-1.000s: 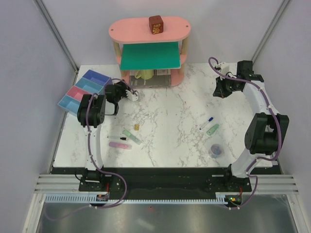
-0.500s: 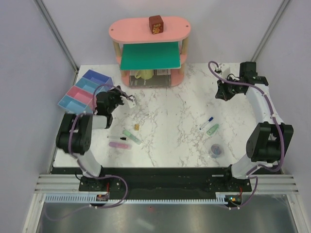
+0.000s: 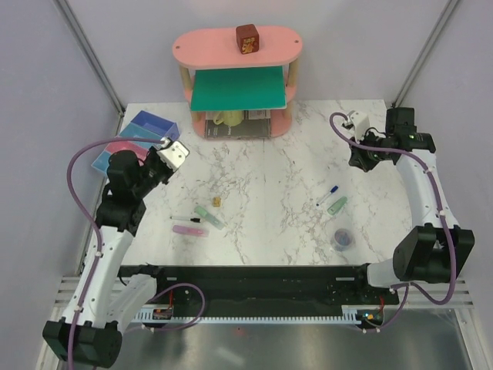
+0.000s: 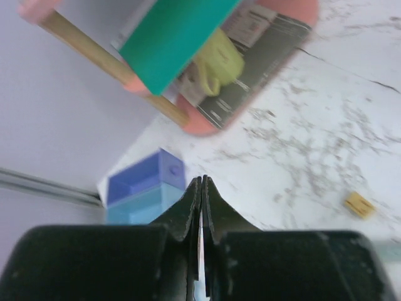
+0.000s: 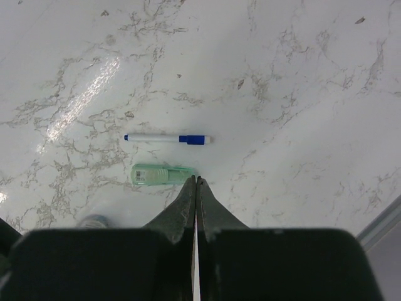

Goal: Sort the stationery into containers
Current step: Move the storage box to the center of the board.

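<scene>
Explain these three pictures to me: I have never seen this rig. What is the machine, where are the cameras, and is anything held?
Two robot arms are bolted at the near edge of a marble table. The wide picture looks down from above and behind them. The other two come from a camera on each wrist, looking along that arm's tool. The left tool and right tool are both shut and empty. On the right lie a white pen, a mint marker and a roll. Left of centre lie a yellow cube, a second marker, a black pen and a pink stick. The four bins stand far left, and a shelf with a red cube on top stands at the back.
</scene>
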`<move>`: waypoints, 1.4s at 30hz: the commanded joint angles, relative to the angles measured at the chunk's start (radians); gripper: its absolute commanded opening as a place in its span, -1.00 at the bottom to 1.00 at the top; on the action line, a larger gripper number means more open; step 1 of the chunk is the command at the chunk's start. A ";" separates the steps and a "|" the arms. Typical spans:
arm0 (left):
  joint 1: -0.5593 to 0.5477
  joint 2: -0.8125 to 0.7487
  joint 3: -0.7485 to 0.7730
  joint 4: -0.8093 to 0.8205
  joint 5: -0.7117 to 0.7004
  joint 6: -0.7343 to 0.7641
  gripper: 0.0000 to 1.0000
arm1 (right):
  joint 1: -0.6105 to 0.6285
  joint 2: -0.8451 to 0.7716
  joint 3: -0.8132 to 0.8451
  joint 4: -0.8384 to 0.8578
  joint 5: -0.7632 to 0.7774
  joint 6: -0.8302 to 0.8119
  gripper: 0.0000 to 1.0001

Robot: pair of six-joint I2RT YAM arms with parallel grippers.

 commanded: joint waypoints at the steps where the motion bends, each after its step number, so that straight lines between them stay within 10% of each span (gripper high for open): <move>1: 0.001 -0.075 0.032 -0.322 0.051 -0.186 -0.80 | -0.002 -0.079 -0.002 -0.051 0.018 0.001 -0.70; 6: 0.001 -0.135 0.068 -0.415 0.075 -0.223 0.58 | -0.002 -0.158 -0.011 -0.104 0.032 0.002 0.96; 8: 0.001 -0.155 0.065 -0.431 0.075 -0.234 0.99 | -0.002 -0.198 -0.022 -0.102 0.048 0.032 0.96; 22: 0.009 -0.055 0.062 -0.436 -0.302 -0.433 0.99 | -0.002 -0.336 -0.108 -0.147 0.096 0.045 0.96; 42: 0.302 0.862 0.739 -0.317 -0.262 -0.693 0.97 | -0.002 -0.361 -0.108 -0.131 0.075 0.019 0.96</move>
